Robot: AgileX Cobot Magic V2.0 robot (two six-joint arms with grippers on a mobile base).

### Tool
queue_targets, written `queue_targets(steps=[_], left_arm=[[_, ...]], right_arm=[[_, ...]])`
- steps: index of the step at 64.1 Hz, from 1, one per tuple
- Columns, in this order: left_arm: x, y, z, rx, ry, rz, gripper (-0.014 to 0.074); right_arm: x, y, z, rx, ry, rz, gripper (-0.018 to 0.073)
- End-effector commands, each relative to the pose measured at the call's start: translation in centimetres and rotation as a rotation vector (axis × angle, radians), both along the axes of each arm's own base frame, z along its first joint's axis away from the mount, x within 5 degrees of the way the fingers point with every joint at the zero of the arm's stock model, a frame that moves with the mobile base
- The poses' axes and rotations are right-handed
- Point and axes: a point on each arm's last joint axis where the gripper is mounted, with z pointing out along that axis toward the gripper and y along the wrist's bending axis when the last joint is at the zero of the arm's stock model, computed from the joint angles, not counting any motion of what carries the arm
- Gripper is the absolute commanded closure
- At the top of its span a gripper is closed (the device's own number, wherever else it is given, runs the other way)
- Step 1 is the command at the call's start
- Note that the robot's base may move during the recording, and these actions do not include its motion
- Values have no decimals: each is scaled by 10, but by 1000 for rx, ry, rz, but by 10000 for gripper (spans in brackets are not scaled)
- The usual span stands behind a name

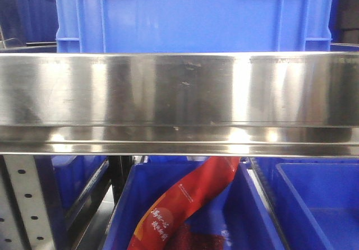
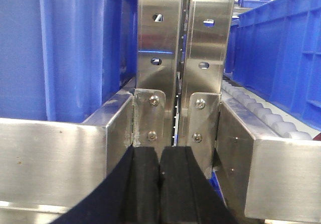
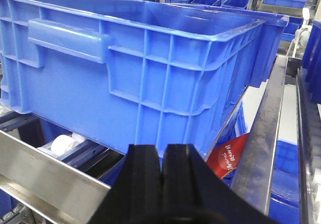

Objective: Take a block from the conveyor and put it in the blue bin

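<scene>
**Shelf-front station: both grippers closed, no block or belt in view**

Block and conveyor: neither appears in any of the three views, so their place cannot be told.

Blue bin [image 3: 145, 68]: large ribbed plastic crate with a moulded handle on its near face, seen from the right wrist view, resting on a steel rail [image 3: 45, 176] with white rollers [image 3: 62, 143] beneath its left end. The front view shows a like crate [image 1: 190, 17] standing on a shelf behind a broad brushed steel beam [image 1: 179, 101] that spans the whole frame.

Left gripper [image 2: 159, 184]: black padded jaws pressed together, nothing between them. It sits just in front of two upright steel posts [image 2: 185, 38] with slotted holes, bolted by brackets to horizontal steel rails. A blue crate wall [image 2: 60, 48] stands to the left of the posts; a second blue crate [image 2: 281, 53] stands to the right over a row of pale rollers [image 2: 266, 116].

Right gripper [image 3: 161, 184]: black jaws together, holding nothing, low and near in front of the bin's near corner.

Lower level: below the beam, an open blue tub [image 1: 252, 216] holds a red printed packet [image 1: 179, 205], tilted; the same packet [image 3: 228, 156] shows under the bin in the right wrist view. Another blue tub [image 1: 320, 199] lies to its right. A perforated steel upright [image 1: 22, 205] stands at the lower left.
</scene>
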Motion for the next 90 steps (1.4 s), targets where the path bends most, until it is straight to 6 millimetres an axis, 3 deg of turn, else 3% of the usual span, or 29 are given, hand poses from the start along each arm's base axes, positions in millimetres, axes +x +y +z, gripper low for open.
queue_targets(steps=[1, 9, 16, 43, 90], left_arm=[[-1, 0, 2, -5, -24, 4, 707], [-1, 0, 2, -5, -24, 4, 707], [-1, 0, 2, -5, -24, 4, 707], [-1, 0, 2, -5, -24, 4, 707], [-1, 0, 2, -5, -24, 4, 707]], right_arm=[[-2, -4, 3, 20, -34, -30, 721], [-8, -15, 2, 59, -66, -130, 721], [-15, -25, -12, 83, -81, -235, 721], [-23, -40, -102, 144, -160, -449, 721], [-23, -40, -106, 122, -125, -457, 721]])
